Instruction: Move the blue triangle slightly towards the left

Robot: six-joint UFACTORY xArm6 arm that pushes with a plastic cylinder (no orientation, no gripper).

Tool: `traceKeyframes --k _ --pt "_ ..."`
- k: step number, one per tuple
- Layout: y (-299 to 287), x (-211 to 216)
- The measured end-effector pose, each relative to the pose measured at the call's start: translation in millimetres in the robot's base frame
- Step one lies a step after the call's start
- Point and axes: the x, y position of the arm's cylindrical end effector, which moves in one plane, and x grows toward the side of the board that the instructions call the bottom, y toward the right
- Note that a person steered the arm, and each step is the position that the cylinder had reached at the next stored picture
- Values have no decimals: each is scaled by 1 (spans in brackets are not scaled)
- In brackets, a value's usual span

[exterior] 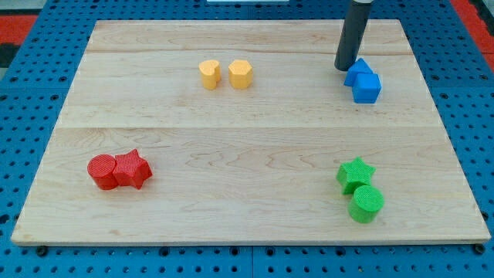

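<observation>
The blue triangle [357,71] sits near the view's top right, touching a blue cube [367,87] just below and to its right. My rod comes down from the top edge, and my tip [345,67] rests on the board right at the triangle's upper left side, touching or nearly touching it.
Two yellow blocks [209,74] [240,73] stand side by side at the top middle. A red cylinder [101,171] and a red star [132,169] touch at the lower left. A green star [355,174] and a green cylinder [366,204] sit at the lower right. The wooden board [247,154] ends close to the blue blocks' right.
</observation>
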Motion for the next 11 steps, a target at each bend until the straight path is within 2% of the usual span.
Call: traceKeyframes --k 3,6,7,9,11 --pt "9 -24" --pt "68 6" --pt "65 18" --pt "28 17" --pt "7 -20"
